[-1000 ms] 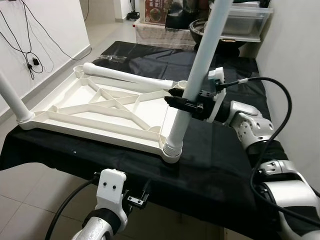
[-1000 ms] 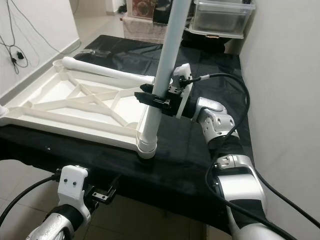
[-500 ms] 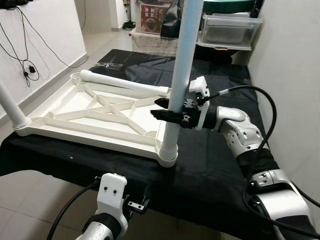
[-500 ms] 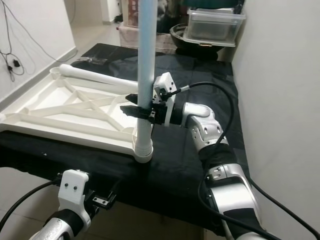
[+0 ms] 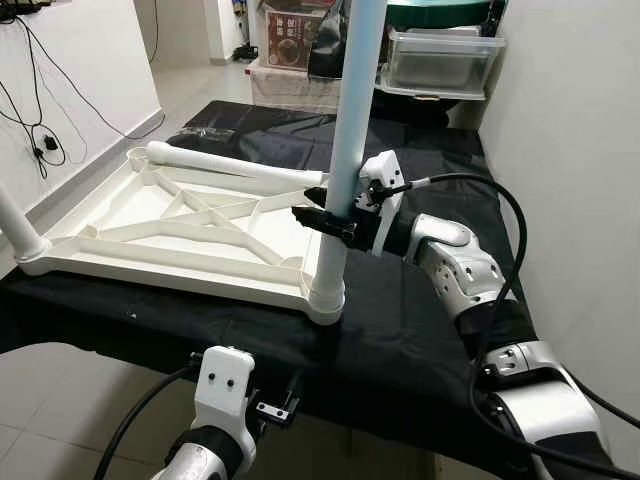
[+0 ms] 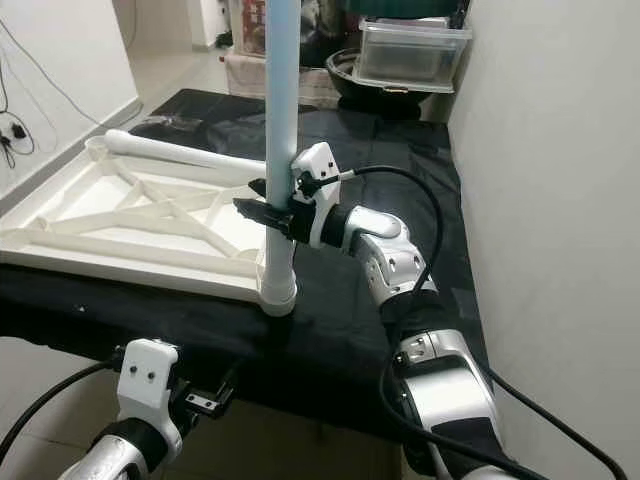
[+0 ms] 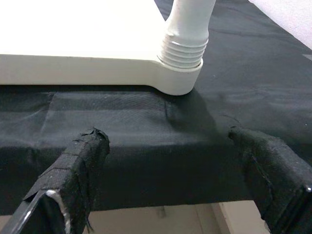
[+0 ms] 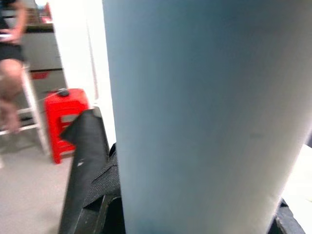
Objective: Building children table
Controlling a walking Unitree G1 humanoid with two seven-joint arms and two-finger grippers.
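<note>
Tabletop frame (image 5: 200, 225): smooth white plastic, looking matt with faint sheen. Upright leg (image 5: 345, 140): same white plastic, smooth, showing moulded threaded collar at base. Counter (image 5: 420, 330): wearing black woven cloth, matt, slightly wrinkled. Left tool (image 7: 175, 195): fingers (image 7: 78, 165) wrapped in black fabric tape, rough, fraying. Right tool (image 5: 325, 215): black, matt. Arm shells looking silver, glossy, metallic. Far storage bin (image 5: 440, 60): clear glossy plastic.

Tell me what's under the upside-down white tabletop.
The tabletop lies on a black cloth covering the surface below. What the cloth covers cannot be seen. The right gripper holds the corner leg.
</note>
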